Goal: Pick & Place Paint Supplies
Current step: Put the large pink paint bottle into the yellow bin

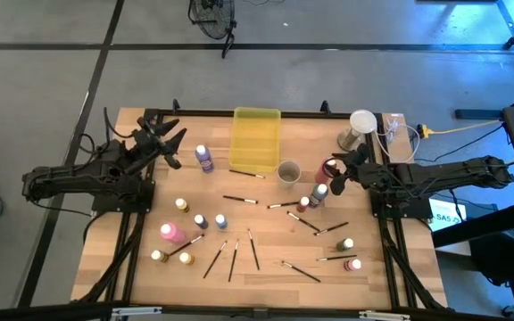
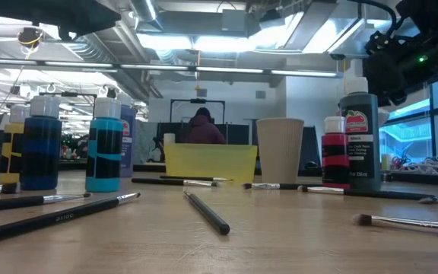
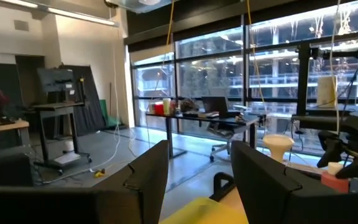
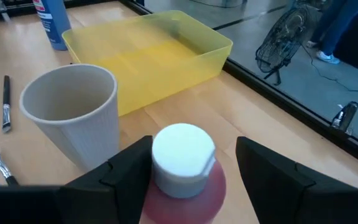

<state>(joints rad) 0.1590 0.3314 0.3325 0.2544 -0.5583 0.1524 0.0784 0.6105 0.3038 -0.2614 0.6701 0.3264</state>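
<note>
A red paint bottle with a white cap point(image 4: 182, 163) stands upright on the table, to the right of the grey cup point(image 1: 288, 171). My right gripper point(image 4: 194, 163) is open and straddles the bottle's top, one finger on each side of the cap; in the high view it is at the bottle point(image 1: 328, 169). My left gripper point(image 1: 169, 143) hangs open above the table's far left, pointing about level, with nothing between its fingers point(image 3: 148, 180). Other paint bottles point(image 1: 203, 159) and thin dark brushes point(image 1: 232, 259) stand and lie scattered over the table. My right gripper comes at the red bottle slanting down from the table's right side. One finger point(image 4: 132, 168) stands right against the side of the white cap point(image 4: 160, 155); whether it touches I cannot tell. The other finger point(image 4: 272, 174) stands clear of the cap.
The yellow tray point(image 1: 256, 138) lies at the far middle, just beyond the cup. A dark bottle point(image 1: 319, 192) stands close to the red one on its near side. A white cup-like object point(image 1: 361, 123) sits at the far right corner. A person shows in the room behind.
</note>
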